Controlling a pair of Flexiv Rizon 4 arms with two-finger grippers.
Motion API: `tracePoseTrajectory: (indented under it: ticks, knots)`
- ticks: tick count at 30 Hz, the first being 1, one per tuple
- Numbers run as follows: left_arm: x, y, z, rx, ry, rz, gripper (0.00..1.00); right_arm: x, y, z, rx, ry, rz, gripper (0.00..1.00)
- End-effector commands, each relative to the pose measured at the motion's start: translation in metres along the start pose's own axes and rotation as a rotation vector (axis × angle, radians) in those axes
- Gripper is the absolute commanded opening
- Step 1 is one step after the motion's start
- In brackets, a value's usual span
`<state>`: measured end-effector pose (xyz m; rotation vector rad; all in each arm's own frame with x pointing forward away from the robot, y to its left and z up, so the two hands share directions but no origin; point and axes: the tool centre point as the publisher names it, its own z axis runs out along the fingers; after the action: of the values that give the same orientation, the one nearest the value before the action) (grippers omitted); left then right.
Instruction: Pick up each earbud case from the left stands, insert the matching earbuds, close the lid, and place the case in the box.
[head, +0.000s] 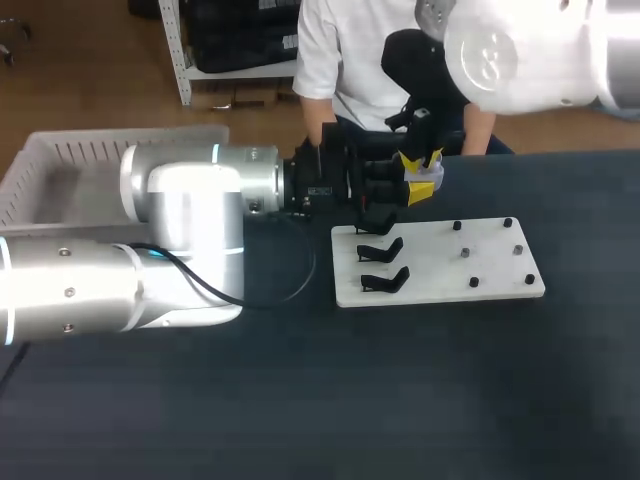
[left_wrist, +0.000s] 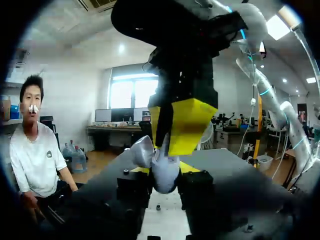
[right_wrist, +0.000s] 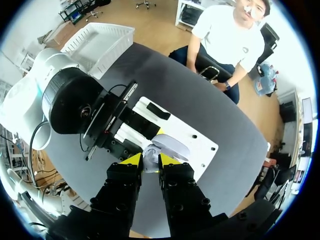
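A white basket (head: 60, 150) is sitting at the far left of the dark worktop (head: 300, 400), well to the left of the white board (head: 480, 265). The left arm (head: 180, 230) is coming in from that side and stretching across towards the board's far-left corner. Its tool (left_wrist: 163, 172) is hanging just above the board's left edge. That tool is gripping the earbud case (right_wrist: 159, 150) from two sides, with a black finger and yellow tip pressing on each flank. The case is pale and rounded, its lid is standing open, and it is being held clear of the board rather than resting on any stand. Below it, three black stands (head: 382, 250) are lining the board's left part in a row, and none of them is carrying a case. The right arm (head: 520, 45) is coming down from the upper right. Its tool (right_wrist: 150, 161) is poised right over the open case, touching it from above. This tool is gripping something pale there too, though whether that is part of the case itself or an earbud I cannot tell. On the board's right part, several small dark pegs (head: 518, 250) are standing apart from one another.
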<state>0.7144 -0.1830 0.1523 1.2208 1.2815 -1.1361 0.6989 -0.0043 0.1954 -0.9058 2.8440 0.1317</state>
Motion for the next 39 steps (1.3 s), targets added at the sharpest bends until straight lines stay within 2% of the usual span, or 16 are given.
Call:
tracePoseTrajectory:
  ticks: [1,7,11,19,23,32,39]
  knots:
    - [-0.0007,-0.0001,0.0003,-0.001,-0.005,0.003,0.00,-0.0044,-0.0007,0.0026,0.001,0.009,-0.001,0.00]
    - [-0.0007,-0.0001,0.0003,-0.001,-0.005,0.003,0.00,-0.0045,-0.0004,0.0026,0.000,0.011,-0.001,0.02]
    - [-0.0007,-0.0001,0.0003,-0.001,-0.005,0.003,0.00,-0.0040,-0.0001,0.0031,0.000,0.013,-0.002,0.22]
    - [-0.0007,-0.0001,0.0003,-0.001,-0.005,0.003,0.00,-0.0037,0.0002,0.0023,0.002,0.009,0.001,0.34]
    - [-0.0007,-0.0001,0.0003,-0.001,-0.005,0.003,0.00,-0.0039,0.0003,0.0014,0.004,0.007,0.000,0.37]
    - [-0.0007,-0.0001,0.0003,-0.001,-0.005,0.003,0.00,-0.0034,-0.0014,0.0008,0.010,0.012,0.003,0.35]
    - [-0.0007,-0.0001,0.0003,-0.001,-0.005,0.003,0.00,-0.0038,-0.0038,-0.0011,0.017,0.010,0.009,0.38]
